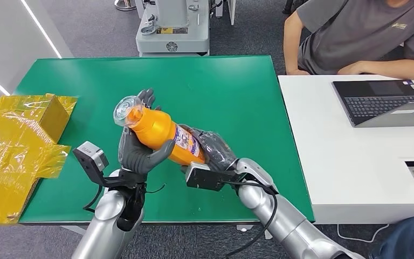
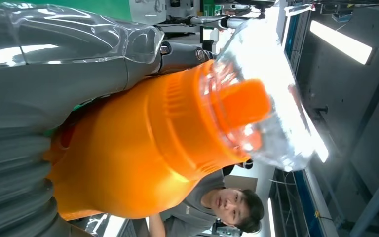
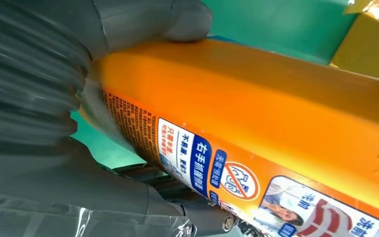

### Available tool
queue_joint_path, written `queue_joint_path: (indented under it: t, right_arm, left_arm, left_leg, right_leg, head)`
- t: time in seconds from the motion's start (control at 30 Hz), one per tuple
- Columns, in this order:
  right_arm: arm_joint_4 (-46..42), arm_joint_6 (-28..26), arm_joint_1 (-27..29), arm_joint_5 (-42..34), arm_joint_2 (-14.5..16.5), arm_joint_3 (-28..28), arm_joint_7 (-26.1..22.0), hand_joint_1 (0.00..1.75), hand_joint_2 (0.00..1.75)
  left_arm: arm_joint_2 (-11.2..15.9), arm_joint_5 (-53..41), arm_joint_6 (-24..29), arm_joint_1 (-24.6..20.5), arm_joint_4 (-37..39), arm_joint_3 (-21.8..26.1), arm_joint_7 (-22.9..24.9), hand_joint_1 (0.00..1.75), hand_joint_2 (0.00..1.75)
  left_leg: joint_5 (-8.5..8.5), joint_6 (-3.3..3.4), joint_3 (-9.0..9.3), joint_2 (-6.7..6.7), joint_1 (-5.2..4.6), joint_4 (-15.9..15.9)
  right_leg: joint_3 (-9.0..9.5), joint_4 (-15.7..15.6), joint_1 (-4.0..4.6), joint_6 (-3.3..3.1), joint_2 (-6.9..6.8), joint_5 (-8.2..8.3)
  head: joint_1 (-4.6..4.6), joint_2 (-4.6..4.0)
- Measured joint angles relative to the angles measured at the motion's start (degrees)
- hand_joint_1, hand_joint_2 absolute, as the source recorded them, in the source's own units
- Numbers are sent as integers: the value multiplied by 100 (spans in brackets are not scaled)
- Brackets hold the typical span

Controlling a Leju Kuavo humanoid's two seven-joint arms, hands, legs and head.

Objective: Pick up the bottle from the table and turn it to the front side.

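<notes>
Item: orange bottle (image 1: 161,132), lifted over the green table, neck in our left hand (image 1: 137,151), base in our right hand (image 1: 213,150); we should roll it slowly, one grip firm, until the front label faces us.

— How's your light in the head view?

— Bright and even, coming from overhead; you get only soft shadows on the green table (image 1: 221,81), plus glare off the yellow film (image 1: 11,140).

— And your wrist views?

— Ceiling strip lights (image 2: 340,42) blow out white behind the clear cap (image 2: 271,89). Up close, your ribbed covers (image 3: 24,84) blur.
</notes>
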Motion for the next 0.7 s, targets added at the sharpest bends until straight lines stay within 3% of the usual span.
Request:
queue_joint_path:
  t: [0.53,0.57,0.67,0.7]
  right_arm:
    - [224,-10,21,161,0,146,85,175,175]
    - [223,-10,33,164,0,147,98,175,175]
    - [223,-12,70,165,-1,146,118,175,175]
    - [223,-14,79,163,-1,145,122,175,175]
  left_arm:
    - [43,89,60,-8,162,74,37,0,175]
    - [43,52,50,-15,203,77,37,35,175]
    - [47,-167,-11,-55,323,77,79,166,175]
    - [51,-258,-41,-70,358,75,109,175,175]
  left_leg:
    - [0,0,0,0,0,0]
    - [0,0,0,0,0,0]
    - [0,0,0,0,0,0]
    - [0,0,0,1,0,0]
  right_leg:
    - [-1,0,0,0,0,0]
    - [-2,0,0,0,0,0]
    - [-2,-1,0,0,1,0]
    - [-2,-1,0,0,1,0]
  head:
    - [0,0]
    - [0,0]
    - [1,0]
    - [1,0]
